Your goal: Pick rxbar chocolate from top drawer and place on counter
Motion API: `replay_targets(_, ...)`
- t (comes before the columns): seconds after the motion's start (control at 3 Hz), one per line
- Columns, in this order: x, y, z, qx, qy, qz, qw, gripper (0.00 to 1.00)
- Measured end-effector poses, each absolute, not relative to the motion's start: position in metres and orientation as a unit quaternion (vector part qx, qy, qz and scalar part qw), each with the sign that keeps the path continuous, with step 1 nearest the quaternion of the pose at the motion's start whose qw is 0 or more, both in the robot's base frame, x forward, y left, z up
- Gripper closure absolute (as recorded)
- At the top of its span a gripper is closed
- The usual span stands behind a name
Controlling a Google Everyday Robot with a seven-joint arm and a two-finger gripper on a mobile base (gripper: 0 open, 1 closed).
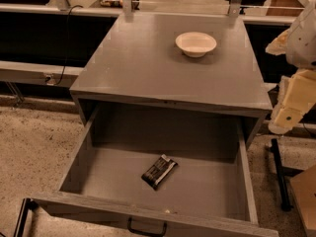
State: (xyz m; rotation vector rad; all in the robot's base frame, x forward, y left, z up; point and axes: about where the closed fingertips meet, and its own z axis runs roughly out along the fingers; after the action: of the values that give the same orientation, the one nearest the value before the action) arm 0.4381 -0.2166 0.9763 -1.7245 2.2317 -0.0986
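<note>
The rxbar chocolate (159,172), a small black-wrapped bar with a lighter end, lies flat on the floor of the top drawer (84,157), slightly front of centre. The drawer is pulled fully open, with its dark handle (147,228) on the front panel. The counter (148,63) is the grey top of the cabinet above it. My gripper (289,110) shows as pale arm parts at the right edge, beside the cabinet's right side. It is above and to the right of the drawer, well apart from the bar, and holds nothing that I can see.
A white bowl (196,43) stands on the counter toward the back right. A dark post (279,174) stands on the speckled floor right of the drawer. A wooden corner (306,196) is at the lower right. Metal rails (29,73) run behind the cabinet.
</note>
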Motion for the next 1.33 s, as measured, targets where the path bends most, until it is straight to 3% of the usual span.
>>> replay_targets(0.67,0.440,-0.210,0.976,-0.629,0.764,-0.025,0.144,0.00)
replay_targets(1.0,0.445,-0.174,0.949,-0.713,0.693,0.013,0.108,0.00)
replay_targets(1.33,0.439,-0.147,0.934,-0.782,0.611,0.032,0.118,0.00)
